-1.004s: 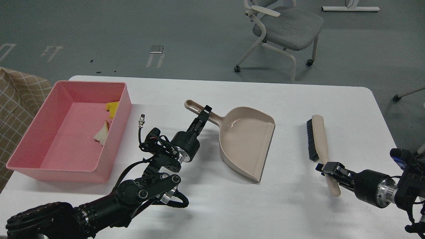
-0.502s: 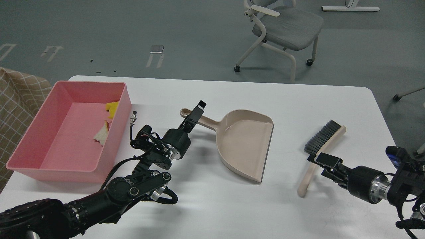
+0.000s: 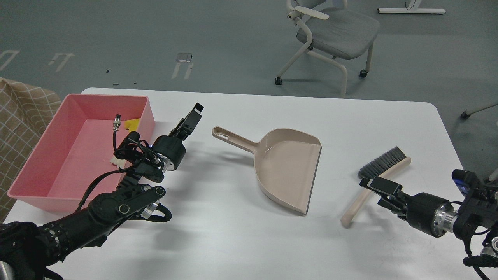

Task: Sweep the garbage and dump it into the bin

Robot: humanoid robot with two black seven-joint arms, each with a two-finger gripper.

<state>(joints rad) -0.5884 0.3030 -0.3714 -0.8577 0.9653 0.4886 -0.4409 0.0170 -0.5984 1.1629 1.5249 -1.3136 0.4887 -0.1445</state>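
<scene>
The pink bin (image 3: 42, 149) stands at the table's left. Inside it, the yellow chunk (image 3: 132, 124) lies at the far right wall. The white bread scrap (image 3: 116, 161) is mostly hidden behind my left arm. My left gripper (image 3: 190, 116) is open and empty, raised between the bin and the beige dustpan's handle (image 3: 232, 139), touching neither. The empty dustpan (image 3: 288, 167) lies flat mid-table. My right gripper (image 3: 379, 186) is shut on the beige handle of the brush (image 3: 383, 161). The brush lies slanted, with its dark bristles at the far end.
A checked beige cloth (image 3: 19, 116) hangs beyond the table's left edge. A grey office chair (image 3: 334, 31) stands on the floor behind the table. The table's right edge runs just past my right arm.
My left gripper let go of the dustpan handle and drew back left toward the bin. The dustpan now lies still. My right gripper swung the brush from upright to slanted, bristles to the right.
</scene>
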